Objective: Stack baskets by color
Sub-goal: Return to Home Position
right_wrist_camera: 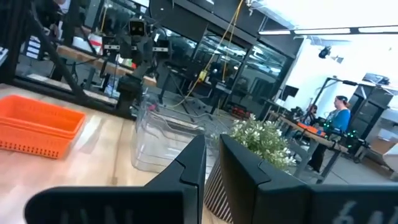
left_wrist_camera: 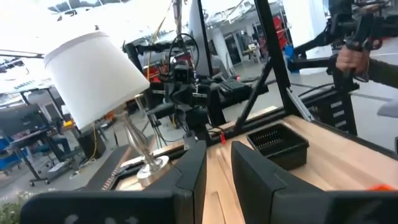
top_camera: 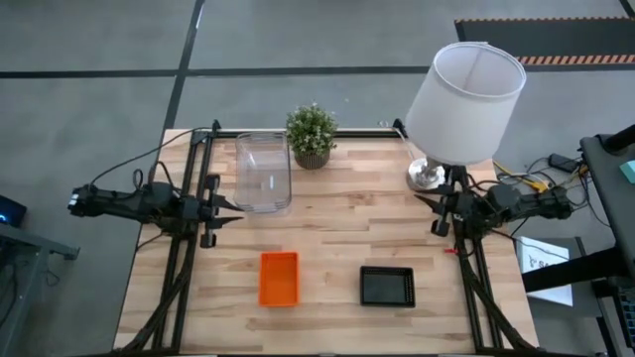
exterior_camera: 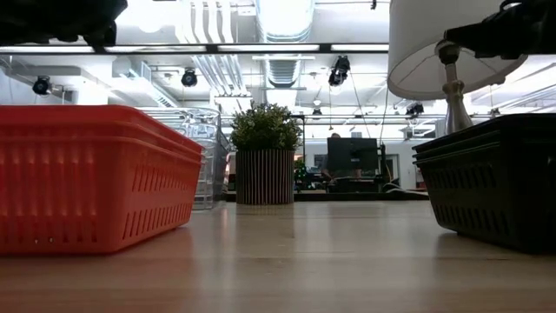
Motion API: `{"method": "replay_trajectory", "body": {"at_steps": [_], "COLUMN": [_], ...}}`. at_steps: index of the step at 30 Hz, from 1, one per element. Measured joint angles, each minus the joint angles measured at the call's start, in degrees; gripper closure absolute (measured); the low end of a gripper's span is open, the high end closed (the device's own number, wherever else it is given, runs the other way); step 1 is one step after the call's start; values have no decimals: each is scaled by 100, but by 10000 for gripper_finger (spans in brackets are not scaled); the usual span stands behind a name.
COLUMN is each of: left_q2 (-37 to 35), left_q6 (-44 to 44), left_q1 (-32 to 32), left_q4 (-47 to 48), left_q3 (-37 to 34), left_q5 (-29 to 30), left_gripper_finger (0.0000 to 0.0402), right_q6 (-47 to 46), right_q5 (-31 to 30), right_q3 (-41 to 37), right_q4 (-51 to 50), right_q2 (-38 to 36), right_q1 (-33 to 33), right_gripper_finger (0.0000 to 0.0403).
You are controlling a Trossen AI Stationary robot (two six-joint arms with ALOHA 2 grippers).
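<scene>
A red-orange basket (top_camera: 279,279) (right_wrist_camera: 37,124) rests bottom-down on the wooden table near its front edge. A black perforated basket (top_camera: 387,287) (left_wrist_camera: 278,144) sits to its right. A larger clear basket (top_camera: 263,172) (right_wrist_camera: 165,140) stands at the far left, beside the plant. My left gripper (top_camera: 230,208) (left_wrist_camera: 217,152) hangs level over the table's left edge, drawn back from all baskets. Its fingers stand a narrow gap apart with nothing between them. My right gripper (top_camera: 422,201) (right_wrist_camera: 212,146) hangs likewise over the right edge, with an even narrower gap and nothing in it.
A potted green plant (top_camera: 312,134) stands at the far middle, and a lamp with a white shade (top_camera: 461,94) at the far right. Bare wood lies between the arms and around the two small baskets. In the room beyond the table are people and equipment.
</scene>
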State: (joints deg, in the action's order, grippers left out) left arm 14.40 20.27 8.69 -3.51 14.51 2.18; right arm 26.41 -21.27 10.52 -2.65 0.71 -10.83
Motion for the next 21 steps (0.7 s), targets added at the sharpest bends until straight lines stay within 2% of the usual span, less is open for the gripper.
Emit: {"method": "replay_trajectory", "body": {"at_steps": [14,21], "left_q2": [-864,-1334], "left_q6": [-9,-15], "left_q1": [0,0], "left_q4": [-109,-240], "left_q3": [-795,-1185], "left_q5": [10,18], "left_gripper_finger": [343,343], "right_q6": [-376,-730], "right_q5": [-148,-148], "right_q3": [-62,-538], "right_q4": [-609,-540], "right_q2": [-70,-73], "right_q1": [0,0], "right_gripper_finger": [365,365]}}
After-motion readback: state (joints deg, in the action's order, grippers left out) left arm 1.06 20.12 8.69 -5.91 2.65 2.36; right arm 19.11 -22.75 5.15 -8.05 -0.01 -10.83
